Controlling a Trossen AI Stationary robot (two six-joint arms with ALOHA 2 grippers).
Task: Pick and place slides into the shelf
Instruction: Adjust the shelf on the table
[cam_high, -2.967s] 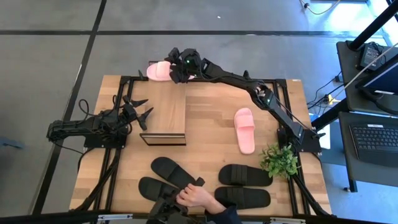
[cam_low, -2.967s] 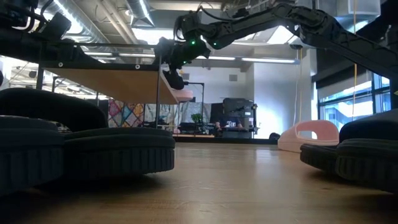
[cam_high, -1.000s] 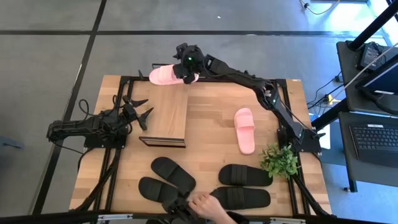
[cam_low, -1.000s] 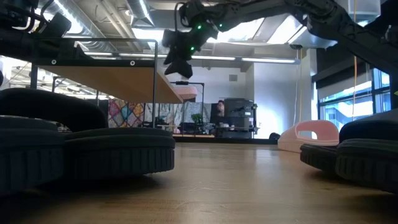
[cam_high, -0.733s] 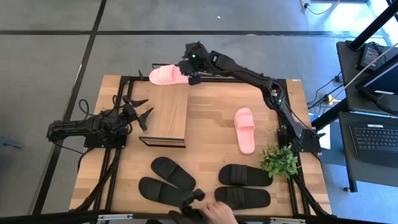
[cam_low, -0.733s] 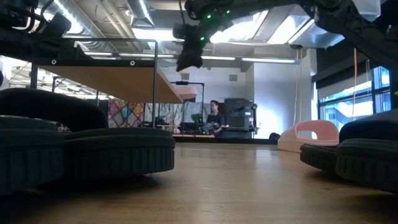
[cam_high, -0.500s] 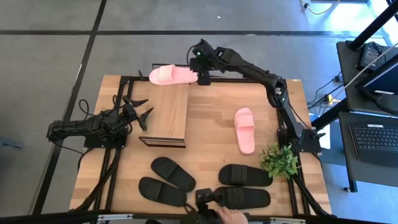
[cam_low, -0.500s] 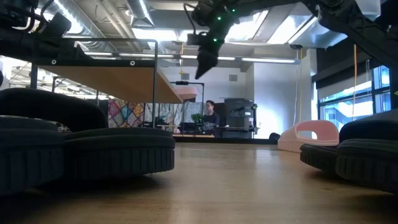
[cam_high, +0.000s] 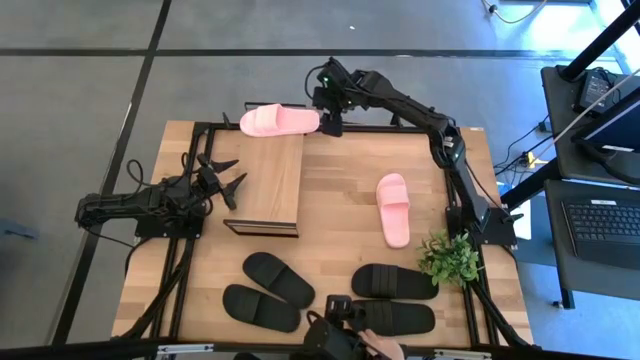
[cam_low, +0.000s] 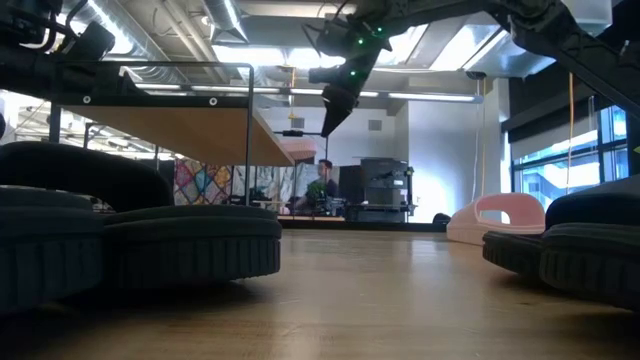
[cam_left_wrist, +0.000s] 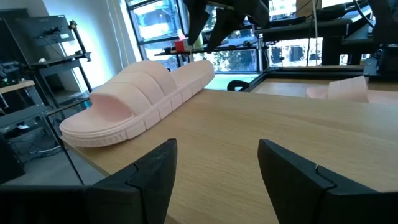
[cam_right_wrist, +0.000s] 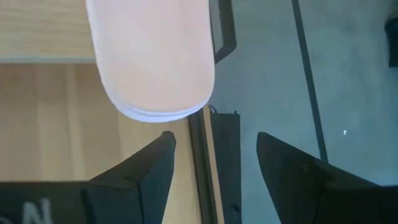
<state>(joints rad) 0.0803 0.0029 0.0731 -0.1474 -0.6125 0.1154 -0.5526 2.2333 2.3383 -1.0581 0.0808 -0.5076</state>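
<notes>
Nearest your side of the table (cam_high: 340, 205), watch the person's hand (cam_high: 375, 345) at the front edge: it sits right beside the black slides, and if an arm comes down there for the next pick while that hand is in the way, you risk contact. Count four black slides along the front: one (cam_high: 279, 277) lying angled, one (cam_high: 260, 307) just in front of it, and two (cam_high: 393, 281) (cam_high: 392, 317) side by side toward the right arm's base. Their soles are broad and the pairs lie close, so a grab on one could drag its neighbour. Further in, one pink slide (cam_high: 394, 208) lies alone on the table near the small plant (cam_high: 448, 258), well clear of the rest, and it looks like the easiest next pick. On the left, the left claw (cam_high: 222, 174) waits just beside the shelf (cam_high: 271, 180) with its fingers spread and empty; a swing of that arm could knock the shelf. At the far end, the second pink slide (cam_high: 278, 120) rests on the shelf's top board, but it overhangs the far edge, so a bump to the shelf or a brush from the arm could tip it to the floor. The right claw (cam_high: 331, 112) hangs just past its tip, jaws apart and holding nothing. That makes two pink slides, four black, one shelf, one plant
</notes>
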